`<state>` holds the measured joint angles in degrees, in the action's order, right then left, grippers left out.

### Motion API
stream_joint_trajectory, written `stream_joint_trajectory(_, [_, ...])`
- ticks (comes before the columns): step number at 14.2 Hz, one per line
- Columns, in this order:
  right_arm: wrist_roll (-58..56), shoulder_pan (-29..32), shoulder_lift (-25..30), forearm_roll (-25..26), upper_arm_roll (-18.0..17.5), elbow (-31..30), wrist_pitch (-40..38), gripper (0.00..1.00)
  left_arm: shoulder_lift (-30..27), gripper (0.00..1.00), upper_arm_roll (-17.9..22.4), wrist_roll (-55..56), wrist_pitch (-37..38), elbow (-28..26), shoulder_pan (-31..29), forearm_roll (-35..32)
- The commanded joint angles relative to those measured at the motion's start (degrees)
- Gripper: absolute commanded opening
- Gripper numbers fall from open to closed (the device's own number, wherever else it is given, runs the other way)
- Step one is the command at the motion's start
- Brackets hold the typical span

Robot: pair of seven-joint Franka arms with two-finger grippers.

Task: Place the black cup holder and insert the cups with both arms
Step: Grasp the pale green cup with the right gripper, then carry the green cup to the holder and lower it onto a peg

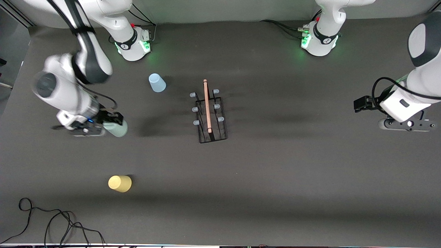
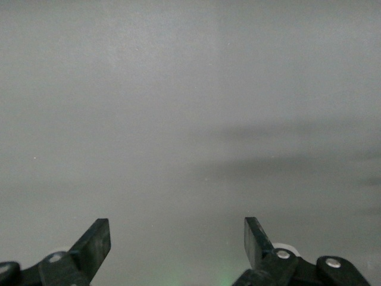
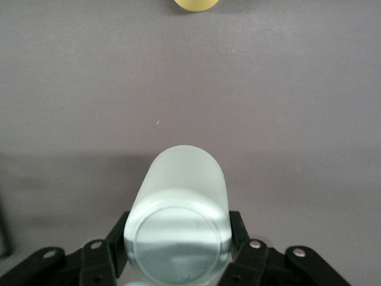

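Dark table is carrying the black rack at centre, upright, pegs free for cups. Right gripper is pinching the green cup near the right arm's edge, probably bound for a peg. Blue cup and yellow cup are waiting. Left gripper is idling, fingers spread, at its edge.

In the left wrist view we see only the left gripper and the bare grey table. Its two black fingers stand wide apart, with nothing between them. We notice some soft dark shadows on the table surface.
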<state>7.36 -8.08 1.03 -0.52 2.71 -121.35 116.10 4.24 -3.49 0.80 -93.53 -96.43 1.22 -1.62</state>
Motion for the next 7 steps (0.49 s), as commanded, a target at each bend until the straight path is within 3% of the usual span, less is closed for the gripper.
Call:
stream_joint_trajectory(1, [4.57,-0.53,2.3,-0.71,0.37,10.14,-14.28,0.0,-1.17,1.0,0.15,0.35,-0.6,-0.96,0.19,-0.67])
stream_joint_trajectory(3, [11.06,-0.7,5.11,-0.71,-0.07,12.0,-19.48,0.0,-1.17,1.0,0.15,0.35,-1.13,-1.04,0.19,-0.67])
stream_joint_trajectory(7, [38.27,-12.45,7.15,-0.98,-0.51,12.01,-21.79,0.0,-1.17,1.0,0.15,0.35,-1.75,-1.22,0.02,-0.75])
